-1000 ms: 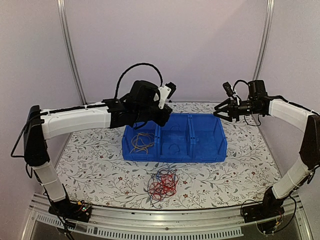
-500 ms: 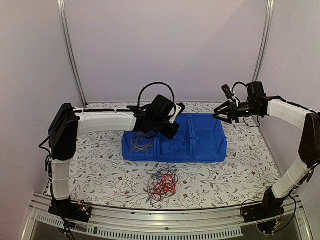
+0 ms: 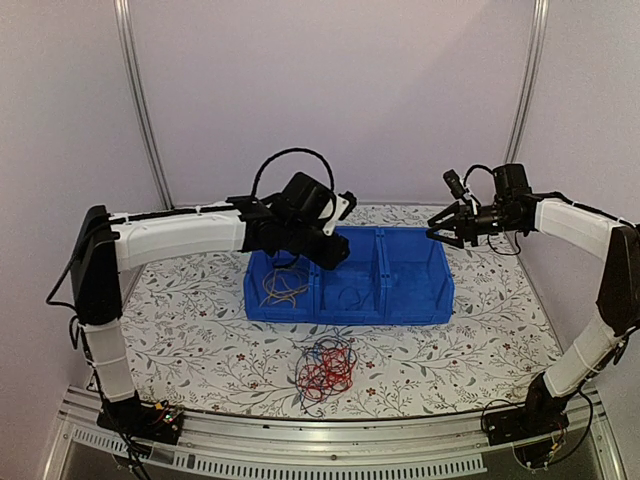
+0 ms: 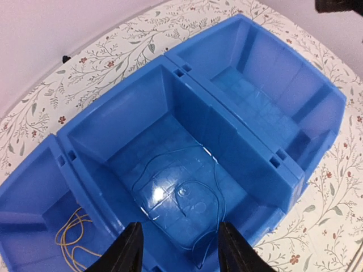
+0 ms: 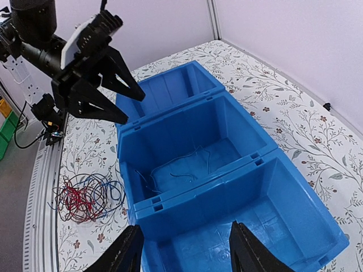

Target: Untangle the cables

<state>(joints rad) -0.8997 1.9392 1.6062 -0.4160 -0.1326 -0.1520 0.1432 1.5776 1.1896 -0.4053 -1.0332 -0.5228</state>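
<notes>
A tangle of red and dark blue cables [image 3: 326,366] lies on the table in front of the blue three-compartment bin [image 3: 350,312]; the right wrist view shows the tangle [image 5: 84,197] too. Yellow-tan wires [image 3: 284,285] rest in the left compartment, seen as loops [image 4: 74,238] in the left wrist view. A thin blue wire [image 4: 187,192] lies loose on the middle compartment's floor [image 5: 187,167]. My left gripper [image 4: 181,252] hangs open above that compartment, holding nothing [image 3: 335,252]. My right gripper [image 5: 187,252] is open and empty over the bin's right end [image 3: 438,228].
The bin's right compartment [image 4: 266,96] holds nothing. The floral table cloth [image 3: 200,330] surrounds the bin. A metal rail [image 3: 300,440] runs along the near edge, and upright posts [image 3: 135,90] stand at the back corners.
My left arm swung right over the bin, then drew back a little, and its jaws opened above the middle compartment. The right arm has stayed put.
</notes>
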